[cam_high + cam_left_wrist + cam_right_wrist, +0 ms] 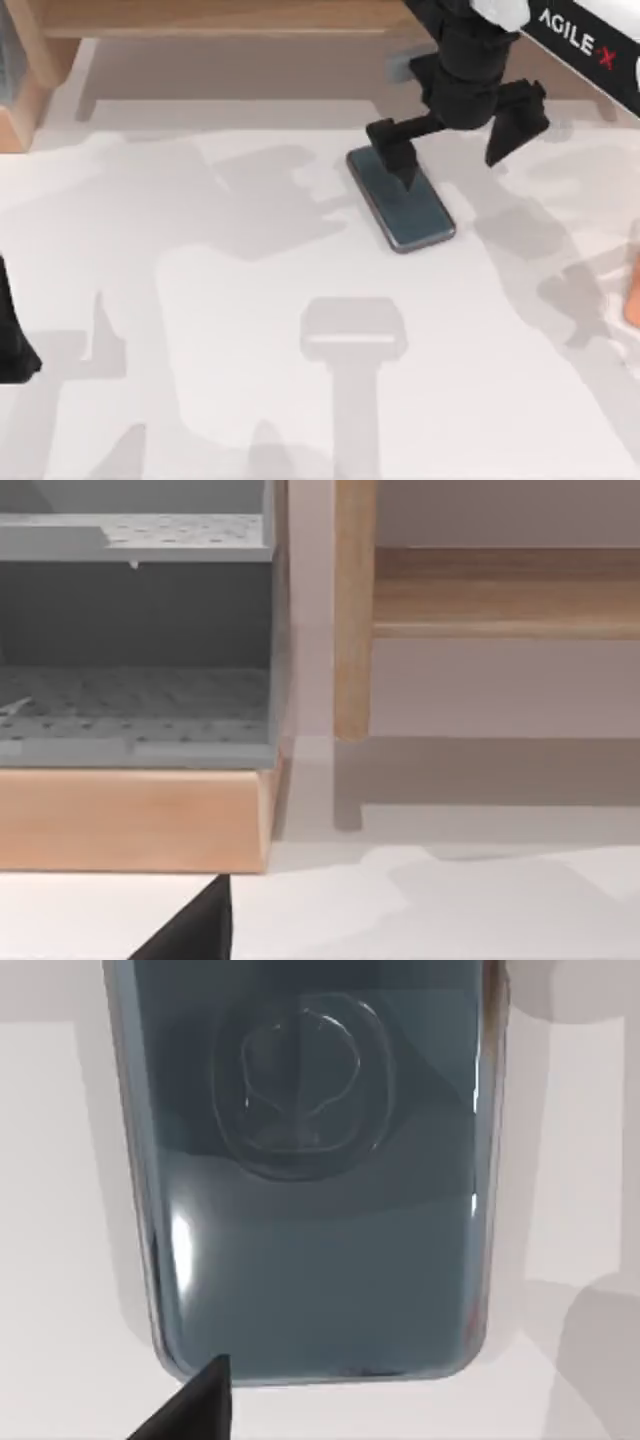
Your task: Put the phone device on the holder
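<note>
Phone device (402, 200) lies flat on the white table (250, 300), so the right gripper (455, 150) hovers over its far end, fingers spread wide for a grasp; left arm parked at the left edge.

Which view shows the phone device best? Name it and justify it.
The top view: the whole phone device lies flat on the table, under the open right end effector. The right wrist view shows its glossy face close up, cropped.

Top view looking straight down on the table (250, 400), right wrist view close above the phone device (310, 1190), shared with top view (400, 198), left wrist view low, facing a wooden shelf (130, 820)
</note>
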Available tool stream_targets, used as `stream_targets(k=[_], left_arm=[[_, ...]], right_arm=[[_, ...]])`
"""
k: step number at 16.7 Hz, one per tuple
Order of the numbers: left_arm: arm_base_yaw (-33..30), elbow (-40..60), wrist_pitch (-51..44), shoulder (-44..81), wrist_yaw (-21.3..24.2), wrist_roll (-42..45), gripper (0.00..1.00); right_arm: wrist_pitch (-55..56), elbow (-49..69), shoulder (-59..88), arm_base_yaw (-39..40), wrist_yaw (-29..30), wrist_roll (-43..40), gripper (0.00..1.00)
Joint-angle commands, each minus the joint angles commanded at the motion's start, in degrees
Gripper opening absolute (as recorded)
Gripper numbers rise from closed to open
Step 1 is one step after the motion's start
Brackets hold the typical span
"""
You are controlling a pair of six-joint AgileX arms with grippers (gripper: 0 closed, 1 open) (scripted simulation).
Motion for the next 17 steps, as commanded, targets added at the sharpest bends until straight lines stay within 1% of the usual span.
stream_targets(k=[3, 6, 13, 17], left_arm=[[0.0, 0.0, 0.0, 0.0, 0.0, 0.0, 1.0], [0.0, 0.0, 0.0, 0.0, 0.0, 0.0, 1.0], [0.0, 0.0, 0.0, 0.0, 0.0, 0.0, 1.0], [0.0, 0.0, 0.0, 0.0, 0.0, 0.0, 1.0]], right_arm=[[-0.4, 8.8, 5.1, 1.6, -0.8, 0.7, 1.0], [-0.2, 12.1, 6.9, 2.2, -1.2, 1.0, 1.0], [0.8, 11.0, 7.0, 2.0, -1.2, 0.9, 1.0], [8.9, 4.8, 8.4, 2.0, -1.2, 0.9, 1.0]])
